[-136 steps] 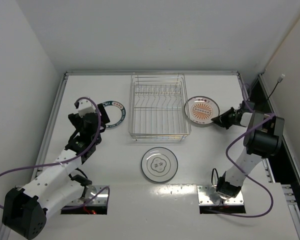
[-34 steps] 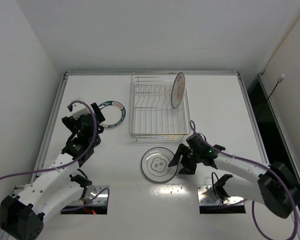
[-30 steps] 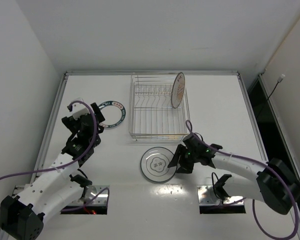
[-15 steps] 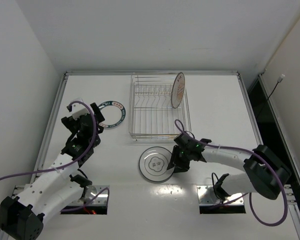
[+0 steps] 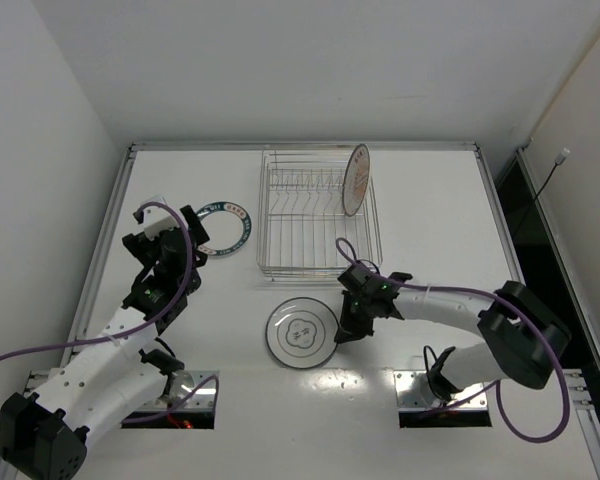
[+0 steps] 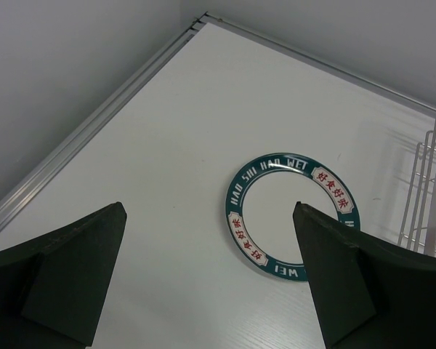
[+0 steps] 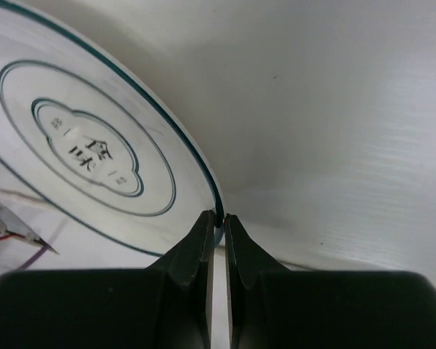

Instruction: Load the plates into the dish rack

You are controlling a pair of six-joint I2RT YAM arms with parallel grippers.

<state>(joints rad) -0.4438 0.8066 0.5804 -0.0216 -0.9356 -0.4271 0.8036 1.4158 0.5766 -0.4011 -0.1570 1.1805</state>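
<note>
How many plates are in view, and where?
3. The orange-rimmed plate stands in the dish rack, right side; the green-rimmed plate lies flat left of it; the grey-ringed plate sits in front, rim pushed by the right gripper. None seems hidden.

A white table fills the middle of the scene. A silver metal rail runs along the table's far edge, and matching rails line its left and right edges. A plain white back wall rises behind the table, with a left wall and a right wall at the table's sides. Beyond the table's right edge lies a dark gap, above which a thin dark cable ends in a small white plug. Shiny metal plates sit at the table's near edge.
</note>
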